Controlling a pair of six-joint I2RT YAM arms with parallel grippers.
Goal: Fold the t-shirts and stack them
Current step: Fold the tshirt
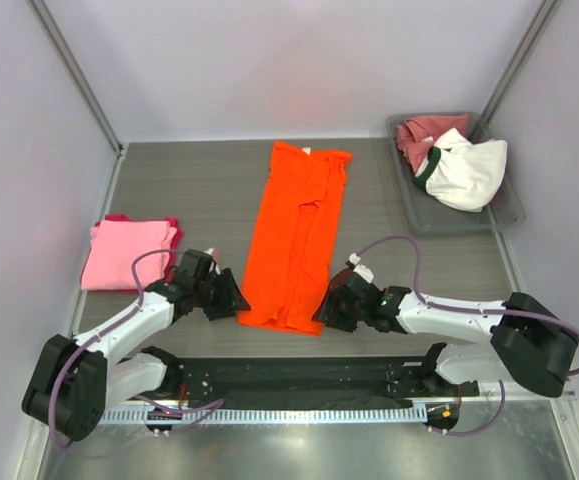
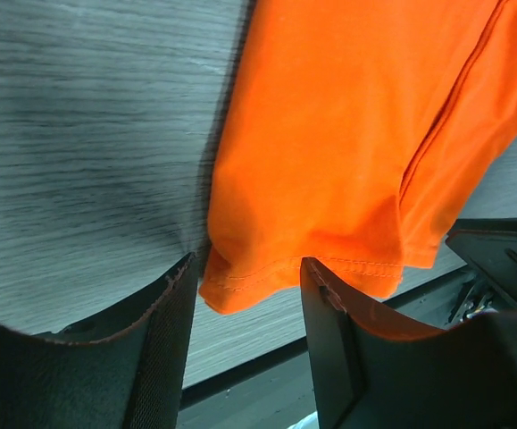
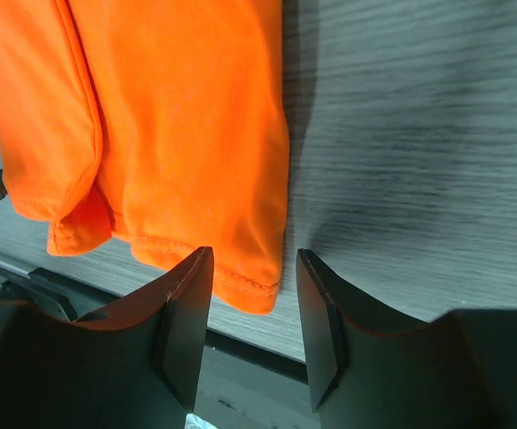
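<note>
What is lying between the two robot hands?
The near hem of the orange t-shirt lies between the left gripper and the right gripper, one at each bottom corner. The top view shows it.

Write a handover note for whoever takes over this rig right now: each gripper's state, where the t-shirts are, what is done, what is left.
Left gripper: jaws apart, straddling the near left hem corner of the orange t-shirt, not gripping yet.
Right gripper: jaws apart around the near right corner.
The orange t-shirt lies in the middle, folded lengthwise into a strip.
Done: folded pink t-shirt stacked on the magenta t-shirt, at the left.
Left: fold the orange one crosswise and stack it. Then do the rose-red t-shirt and white t-shirt, both crumpled in the grey bin.
</note>
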